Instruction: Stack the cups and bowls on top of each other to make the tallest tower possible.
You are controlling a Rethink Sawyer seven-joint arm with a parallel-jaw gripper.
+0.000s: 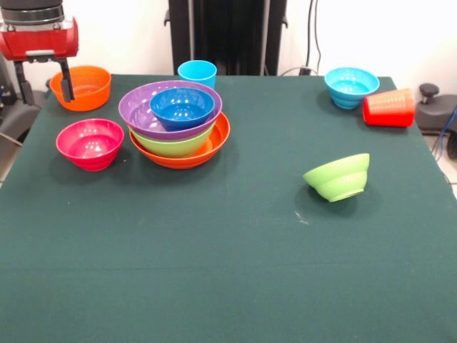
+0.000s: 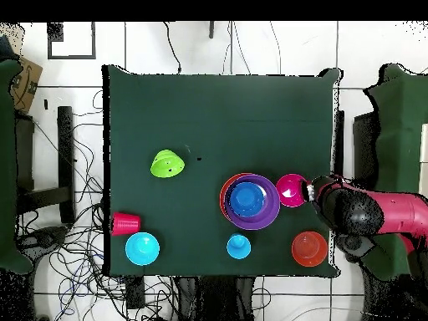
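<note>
Hovering empty with fingers apart, gripper [image 1: 44, 89] sits above the magenta bowl's outer edge, orange bowl [image 1: 86, 86] nearby. Tower [image 1: 180, 125] stands near on the table [image 1: 235, 250]: four bowls nested, dark blue on top. Left, judged: both those bowls, blue cup [image 1: 197, 72], and well apart the green bowl [image 1: 338, 177], light blue bowl [image 1: 351, 86] and tipped red cup [image 1: 389, 108].

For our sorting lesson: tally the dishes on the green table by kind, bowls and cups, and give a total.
Bowls: 8 – small orange bowl, magenta bowl, light blue bowl, tilted lime green bowl, and the nested stack of large orange bowl, large lime green bowl, purple bowl, dark blue bowl.
Cups: 2 – light blue cup upright, red cup on its side.
Total: 10
</note>
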